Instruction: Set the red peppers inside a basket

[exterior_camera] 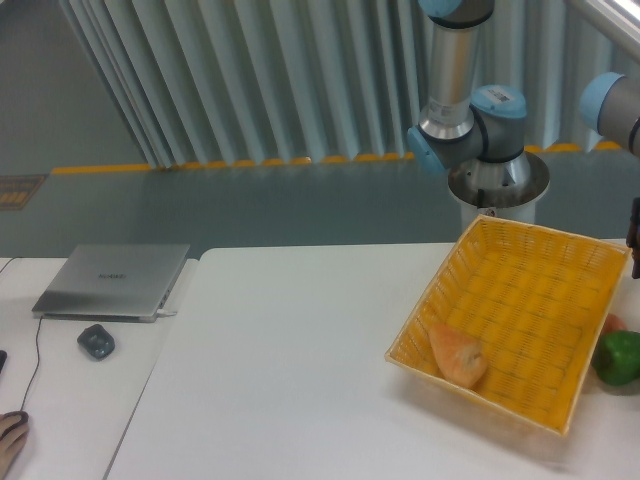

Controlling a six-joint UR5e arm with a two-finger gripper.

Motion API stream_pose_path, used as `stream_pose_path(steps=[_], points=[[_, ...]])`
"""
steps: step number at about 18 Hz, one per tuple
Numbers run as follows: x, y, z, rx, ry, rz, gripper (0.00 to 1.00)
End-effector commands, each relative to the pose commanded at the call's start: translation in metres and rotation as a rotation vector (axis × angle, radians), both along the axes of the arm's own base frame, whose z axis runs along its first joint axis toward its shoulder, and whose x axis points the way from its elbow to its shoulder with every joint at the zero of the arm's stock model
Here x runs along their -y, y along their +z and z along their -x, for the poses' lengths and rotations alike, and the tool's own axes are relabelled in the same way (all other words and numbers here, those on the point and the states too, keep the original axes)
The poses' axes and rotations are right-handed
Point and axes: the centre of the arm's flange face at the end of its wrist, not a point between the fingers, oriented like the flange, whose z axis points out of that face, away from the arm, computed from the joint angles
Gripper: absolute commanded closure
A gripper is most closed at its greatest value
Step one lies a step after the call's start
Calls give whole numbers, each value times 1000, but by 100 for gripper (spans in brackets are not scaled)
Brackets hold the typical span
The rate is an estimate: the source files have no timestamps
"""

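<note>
The yellow wicker basket (428, 303) lies on the right half of the white table, turned at an angle. Only a small patch of the red pepper (612, 323) shows, just outside the basket's right rim and behind the green pepper. The rest of it is hidden. A dark piece of my gripper (635, 248) shows at the right frame edge, above the red pepper and beside the basket's far right corner. Its fingers are cut off by the frame, so I cannot tell whether it is open or shut.
An orange-tan bread-like lump (458, 355) lies inside the basket near its left corner. A green bell pepper (620, 358) sits on the table right of the basket. A closed laptop (112, 281) and mouse (96, 341) sit far left. The arm's base (497, 182) stands behind the basket.
</note>
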Motion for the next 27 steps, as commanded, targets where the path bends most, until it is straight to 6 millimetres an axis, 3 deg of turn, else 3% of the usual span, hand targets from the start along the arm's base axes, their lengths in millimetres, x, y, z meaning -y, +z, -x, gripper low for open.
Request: stream_pose_path(steps=[7,9,12,18,23,27], points=[[1,2,-1,-4,-3,1,0],[1,8,-2,-16,-122,4,0],[0,9,-4,-13,-124,6,0],[19,-25,-3,105,-73,-139,0],[26,-3,11,10,-58,-177,0],[25,-3,17,3,-59,-177,0]])
